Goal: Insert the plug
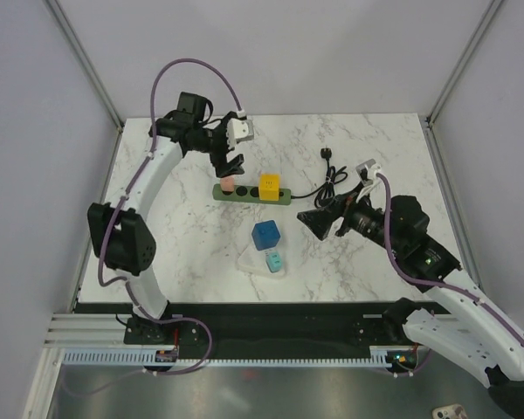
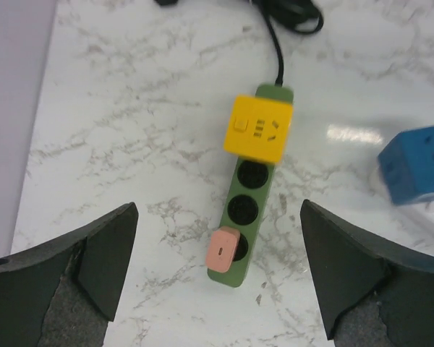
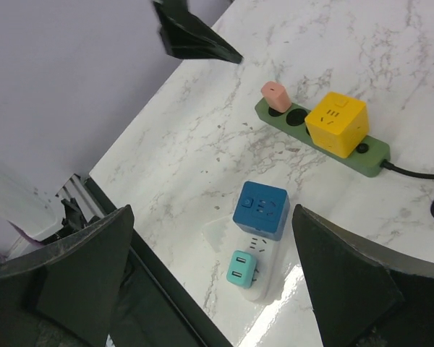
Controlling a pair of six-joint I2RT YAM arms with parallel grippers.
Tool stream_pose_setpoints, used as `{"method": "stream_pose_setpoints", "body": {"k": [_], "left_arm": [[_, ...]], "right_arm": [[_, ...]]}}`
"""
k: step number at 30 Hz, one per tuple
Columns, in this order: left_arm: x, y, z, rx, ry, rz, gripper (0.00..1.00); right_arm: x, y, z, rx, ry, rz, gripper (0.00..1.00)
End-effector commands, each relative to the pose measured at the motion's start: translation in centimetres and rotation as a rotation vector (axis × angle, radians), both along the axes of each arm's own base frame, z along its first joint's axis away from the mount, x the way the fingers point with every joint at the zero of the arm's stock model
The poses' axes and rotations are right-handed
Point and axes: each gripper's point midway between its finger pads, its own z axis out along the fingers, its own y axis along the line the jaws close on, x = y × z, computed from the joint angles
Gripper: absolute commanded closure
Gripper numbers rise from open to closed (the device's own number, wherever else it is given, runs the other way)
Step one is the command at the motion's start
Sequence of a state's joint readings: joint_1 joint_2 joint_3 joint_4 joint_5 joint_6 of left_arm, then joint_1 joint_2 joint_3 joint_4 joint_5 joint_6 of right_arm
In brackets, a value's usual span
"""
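Pink plug (image 1: 229,184), a small rounded block, stands in the end socket of the olive-green power strip (image 1: 244,195) on the white marble tabletop (image 1: 375,148). From the right wrist view it seems to lean a little, so I cannot tell whether it is pushed fully home. The strip's long axis runs left to right across the tabletop. The plug sits at its left end, two bare sockets come next, then a yellow cube adapter (image 1: 269,186), and the black cable (image 1: 319,188) leaves at the right end.

The left end effector (image 1: 228,166) hangs well above and slightly behind the plug, fingers spread wide and holding nothing, with the plug lying between them in its own camera. The right end effector (image 1: 317,222) is also wide open and empty, well apart beyond the strip's cable end. The left arm is clearly the nearer. If a final press is needed, I judge it would go straight down.
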State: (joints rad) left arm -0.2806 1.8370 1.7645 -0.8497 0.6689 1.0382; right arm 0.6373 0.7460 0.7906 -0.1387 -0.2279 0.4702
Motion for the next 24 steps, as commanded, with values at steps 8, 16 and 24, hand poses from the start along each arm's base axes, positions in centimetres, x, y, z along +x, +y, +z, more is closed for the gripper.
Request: {"method": "stream_pose_setpoints", "body": {"k": [8, 16, 24], "left_arm": [[-13.1, -2.1, 14.7, -0.588, 0.239, 0.150, 0.00], [-19.9, 3.1, 15.5, -0.902, 0.107, 0.481, 0.00], [-20.5, 3.4, 11.2, -0.874, 0.254, 0.576, 0.00]], "right_arm": [[2.3, -5.1, -1.0, -0.070, 0.175, -0.349, 0.02], [2.2, -9.0, -0.6, -0.064, 0.196, -0.547, 0.02], [1.5, -10.1, -0.1, -0.037, 0.179, -0.573, 0.02]]}}
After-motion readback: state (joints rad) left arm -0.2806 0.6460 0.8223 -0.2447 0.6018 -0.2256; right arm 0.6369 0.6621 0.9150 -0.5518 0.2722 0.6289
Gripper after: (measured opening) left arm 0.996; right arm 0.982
